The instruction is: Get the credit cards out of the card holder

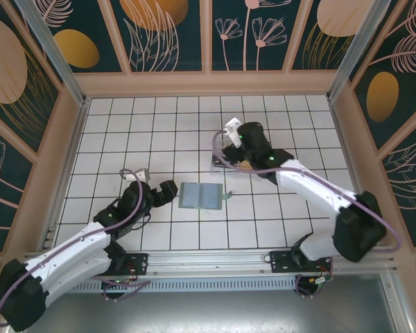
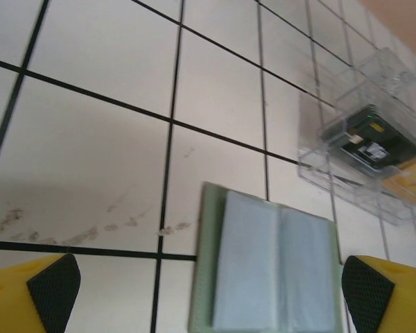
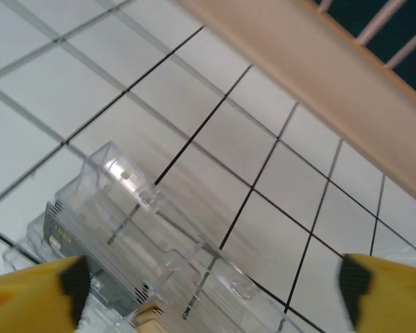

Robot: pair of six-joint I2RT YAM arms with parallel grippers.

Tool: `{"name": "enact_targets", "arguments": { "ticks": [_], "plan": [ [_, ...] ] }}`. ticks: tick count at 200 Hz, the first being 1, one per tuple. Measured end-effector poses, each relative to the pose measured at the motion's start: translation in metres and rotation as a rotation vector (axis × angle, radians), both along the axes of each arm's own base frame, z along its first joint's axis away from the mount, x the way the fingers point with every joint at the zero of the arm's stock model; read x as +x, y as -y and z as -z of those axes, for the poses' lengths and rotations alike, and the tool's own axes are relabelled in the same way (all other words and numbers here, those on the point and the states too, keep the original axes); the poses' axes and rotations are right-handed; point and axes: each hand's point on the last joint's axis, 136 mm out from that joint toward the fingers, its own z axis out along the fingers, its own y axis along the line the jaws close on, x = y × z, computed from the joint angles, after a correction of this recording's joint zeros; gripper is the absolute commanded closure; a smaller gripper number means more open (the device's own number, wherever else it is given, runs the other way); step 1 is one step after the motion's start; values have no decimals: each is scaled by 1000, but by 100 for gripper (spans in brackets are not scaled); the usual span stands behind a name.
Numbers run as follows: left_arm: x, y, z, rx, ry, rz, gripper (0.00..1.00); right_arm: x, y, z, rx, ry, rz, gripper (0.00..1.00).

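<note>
Card holder [image 1: 201, 195]: lies open and flat, mid-scene.
Left gripper [image 2: 208, 298]: spread wide, empty, beside the holder's left edge.
Right gripper [image 3: 215, 279]: spread wide, empty, above clear box [image 3: 125, 208].
Credit cards [image 2: 374, 142]: apparently in the box; blurred.
Technique: pin one panel, slide any remaining card out flat.

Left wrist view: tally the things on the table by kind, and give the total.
Card holder: 1
Clear plastic box: 1
Card stacks inside the box: 2, a dark stack and a tan stack
Total: 4
</note>
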Motion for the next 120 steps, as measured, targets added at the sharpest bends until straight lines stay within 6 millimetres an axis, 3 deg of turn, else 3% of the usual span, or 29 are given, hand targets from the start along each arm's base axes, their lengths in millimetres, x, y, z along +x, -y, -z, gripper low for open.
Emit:
{"name": "enact_targets", "arguments": {
  "ticks": [29, 64, 86, 120],
  "plan": [
    [17, -9, -2, 65, -3, -83, 2, -16, 36, -11, 218, 50, 121, 1],
    [42, -29, -25, 140, 73, -205, 1, -34, 95, 7, 367, 121, 326, 1],
    [53, -52, -40, 220, 134, -296, 1, -39, 135, 24, 413, 174, 479, 1],
    [72, -98, -62, 438, 221, -447, 1, -34, 182, 44, 435, 231, 652, 1]
  ]
}}
